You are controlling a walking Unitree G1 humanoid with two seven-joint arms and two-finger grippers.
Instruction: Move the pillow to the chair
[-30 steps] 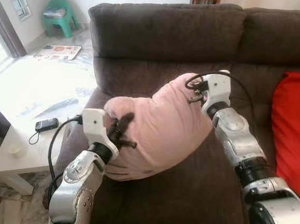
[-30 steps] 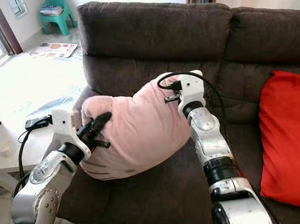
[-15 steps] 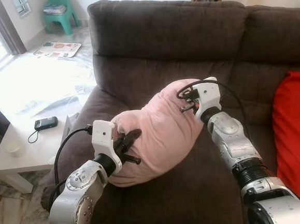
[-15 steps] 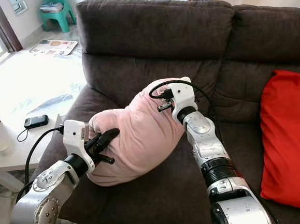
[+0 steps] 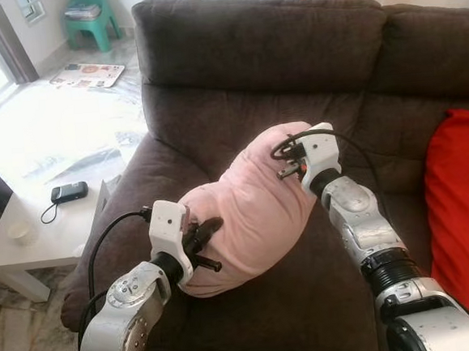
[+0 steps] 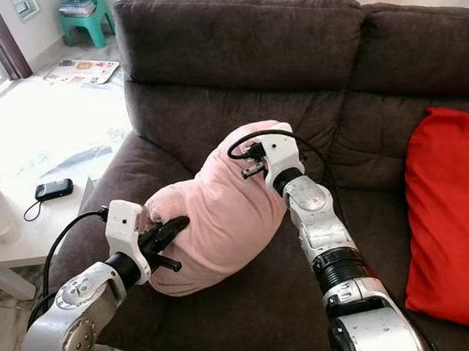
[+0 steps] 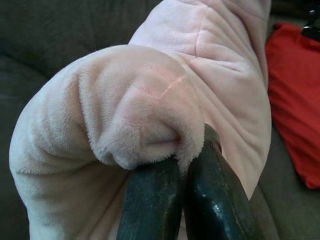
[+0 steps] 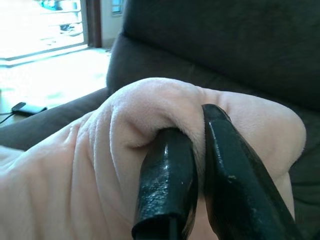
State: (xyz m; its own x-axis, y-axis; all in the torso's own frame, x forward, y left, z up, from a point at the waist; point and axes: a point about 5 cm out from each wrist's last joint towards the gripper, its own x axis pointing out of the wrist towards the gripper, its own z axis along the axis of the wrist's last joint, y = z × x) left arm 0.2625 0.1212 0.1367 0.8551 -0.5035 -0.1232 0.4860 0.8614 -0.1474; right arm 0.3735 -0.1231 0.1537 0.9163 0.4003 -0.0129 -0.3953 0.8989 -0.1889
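The pink pillow (image 5: 249,203) hangs over the brown sofa's (image 5: 257,52) left seat, near the armrest. My left gripper (image 7: 182,175) pinches a fold at its lower end, fingers clamped tight; my right gripper (image 8: 192,150) bites a fold at its top the same way. A red cushion (image 5: 466,222) leans on the right seat, well apart. Since a second ago I have lowered the pillow toward the seat; it may be touching it. A white table (image 5: 28,240) with a phone (image 5: 68,192) stands left, a green stool (image 5: 88,20) beyond.
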